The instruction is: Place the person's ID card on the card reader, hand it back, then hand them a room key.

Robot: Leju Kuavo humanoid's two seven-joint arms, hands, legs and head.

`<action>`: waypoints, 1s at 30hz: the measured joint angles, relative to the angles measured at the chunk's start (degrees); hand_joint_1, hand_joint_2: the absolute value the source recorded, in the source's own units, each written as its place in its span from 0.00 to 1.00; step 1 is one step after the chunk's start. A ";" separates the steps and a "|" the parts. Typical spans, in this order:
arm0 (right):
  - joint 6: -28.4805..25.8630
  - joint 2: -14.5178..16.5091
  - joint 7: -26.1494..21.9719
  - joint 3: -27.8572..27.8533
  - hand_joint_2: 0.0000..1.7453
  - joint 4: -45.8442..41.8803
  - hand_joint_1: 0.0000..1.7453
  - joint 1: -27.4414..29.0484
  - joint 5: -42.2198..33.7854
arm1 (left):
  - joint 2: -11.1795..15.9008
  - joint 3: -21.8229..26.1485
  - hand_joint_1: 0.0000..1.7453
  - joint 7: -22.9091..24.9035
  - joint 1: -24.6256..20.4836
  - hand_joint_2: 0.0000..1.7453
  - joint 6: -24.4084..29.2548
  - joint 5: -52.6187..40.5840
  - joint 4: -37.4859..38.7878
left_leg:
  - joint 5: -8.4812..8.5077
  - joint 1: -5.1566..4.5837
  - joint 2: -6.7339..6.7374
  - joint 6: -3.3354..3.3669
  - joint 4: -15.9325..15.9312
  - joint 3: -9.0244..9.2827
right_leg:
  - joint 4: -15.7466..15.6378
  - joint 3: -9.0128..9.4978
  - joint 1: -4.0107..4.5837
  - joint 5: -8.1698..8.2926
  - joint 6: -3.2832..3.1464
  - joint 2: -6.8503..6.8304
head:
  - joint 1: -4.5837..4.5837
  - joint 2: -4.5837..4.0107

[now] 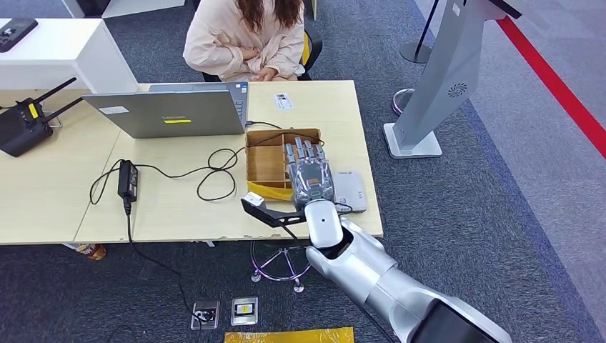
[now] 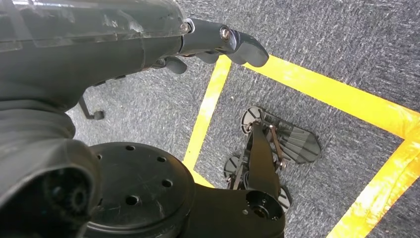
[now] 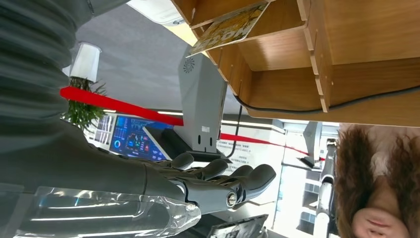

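Note:
My right hand [image 1: 310, 176] hovers flat, fingers spread and holding nothing, over the right side of a wooden compartment box [image 1: 266, 161] on the table. In the right wrist view the hand [image 3: 213, 181] is apart from the box [image 3: 297, 54], where a yellow-printed card [image 3: 229, 27] lies in one compartment. The grey card reader [image 1: 351, 191] sits just right of the hand. A small white card [image 1: 283, 101] lies at the table's far edge, in front of the seated person [image 1: 245, 39]. My left hand [image 2: 218, 42] hangs over the carpet, holding nothing.
A laptop [image 1: 175, 111] stands left of the box, with a power brick [image 1: 128, 179] and looped cable [image 1: 218, 171]. A black device with antennas [image 1: 21, 126] is at the far left. My right wrist's black camera mount [image 1: 266, 211] is above the near table edge. A kiosk stand [image 1: 437, 78] rises on the right.

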 joint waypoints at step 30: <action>2.17 -0.07 -1.68 -0.43 1.00 4.47 0.00 -1.66 -4.10 | 0.14 0.00 0.00 0.12 0.00 0.00 -0.15 -1.07 0.00 | 0.00 0.00 0.00 0.00 0.00 0.00 | 0.00 0.00 0.00 0.00 0.00 0.00 | 0.00 0.00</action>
